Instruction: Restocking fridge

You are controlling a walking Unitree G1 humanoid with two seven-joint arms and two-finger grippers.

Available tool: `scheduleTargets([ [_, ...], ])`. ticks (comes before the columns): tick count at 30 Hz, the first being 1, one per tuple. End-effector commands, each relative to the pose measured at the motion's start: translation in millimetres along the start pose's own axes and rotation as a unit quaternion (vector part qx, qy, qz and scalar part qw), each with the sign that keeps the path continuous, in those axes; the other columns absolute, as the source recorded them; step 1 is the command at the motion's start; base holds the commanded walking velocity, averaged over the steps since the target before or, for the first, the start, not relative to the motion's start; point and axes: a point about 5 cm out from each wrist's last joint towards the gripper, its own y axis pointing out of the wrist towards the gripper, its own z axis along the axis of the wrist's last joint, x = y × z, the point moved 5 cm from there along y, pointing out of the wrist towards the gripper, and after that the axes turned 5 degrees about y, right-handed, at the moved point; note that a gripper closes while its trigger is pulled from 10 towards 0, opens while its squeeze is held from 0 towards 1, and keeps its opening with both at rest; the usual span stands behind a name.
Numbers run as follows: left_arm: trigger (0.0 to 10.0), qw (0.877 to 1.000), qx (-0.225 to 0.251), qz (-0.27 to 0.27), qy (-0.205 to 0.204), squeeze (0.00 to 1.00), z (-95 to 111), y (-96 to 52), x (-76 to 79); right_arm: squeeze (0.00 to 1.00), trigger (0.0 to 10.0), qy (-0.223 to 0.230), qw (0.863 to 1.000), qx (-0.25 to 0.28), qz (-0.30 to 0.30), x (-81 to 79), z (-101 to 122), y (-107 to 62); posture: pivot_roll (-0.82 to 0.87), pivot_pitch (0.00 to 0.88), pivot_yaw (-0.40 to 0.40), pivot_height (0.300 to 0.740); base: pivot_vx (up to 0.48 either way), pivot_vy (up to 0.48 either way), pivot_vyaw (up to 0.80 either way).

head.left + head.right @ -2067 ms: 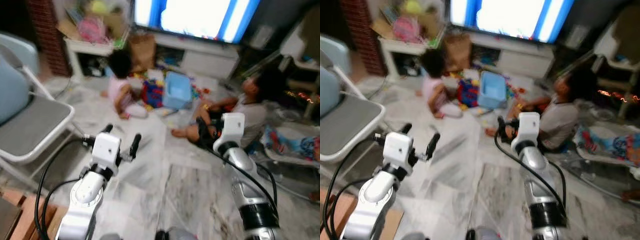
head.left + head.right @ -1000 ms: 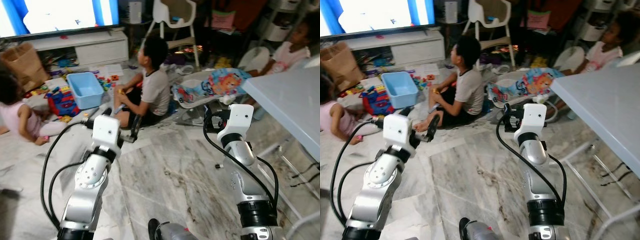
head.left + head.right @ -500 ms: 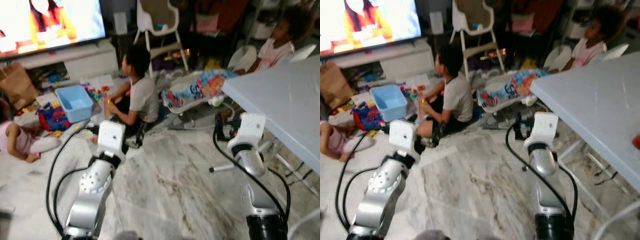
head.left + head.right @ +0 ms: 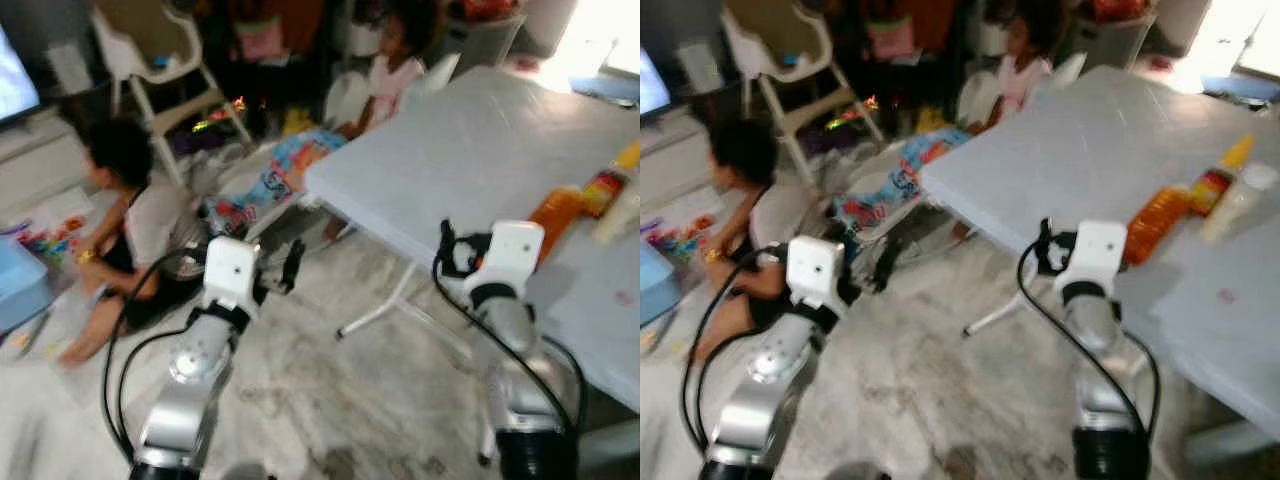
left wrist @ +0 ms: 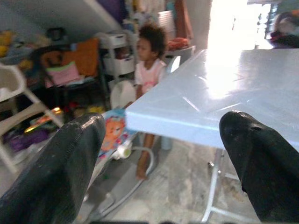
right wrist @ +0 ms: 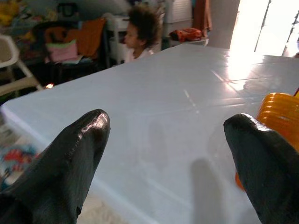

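The pale blue worktop (image 4: 470, 140) is serving as the reference landmark. The orange bottle (image 4: 1154, 224), a red-labelled yellow-capped bottle (image 4: 1218, 174) and a white bottle (image 4: 1240, 205) are lying together on the worktop near its right side. The right gripper (image 6: 168, 154) is hovering at the worktop's near edge, fingers spread apart and holding nothing. The left gripper (image 5: 159, 154) is hovering over the marble floor (image 4: 330, 400) short of the worktop, likewise spread and empty. A child (image 4: 395, 55) is sitting beyond the worktop's far corner.
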Motion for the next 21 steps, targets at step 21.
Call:
scheduleTargets([
  [21, 10.0, 1.0, 0.007, -0.011, -0.005, 0.0, 1.8, 3.3, 3.6, 0.0, 10.0, -0.002, 1.0, 0.008, 0.015, -10.1, 4.9, 0.0, 0.01, 0.0, -0.033, 0.74, 0.011, 0.262, -0.68],
])
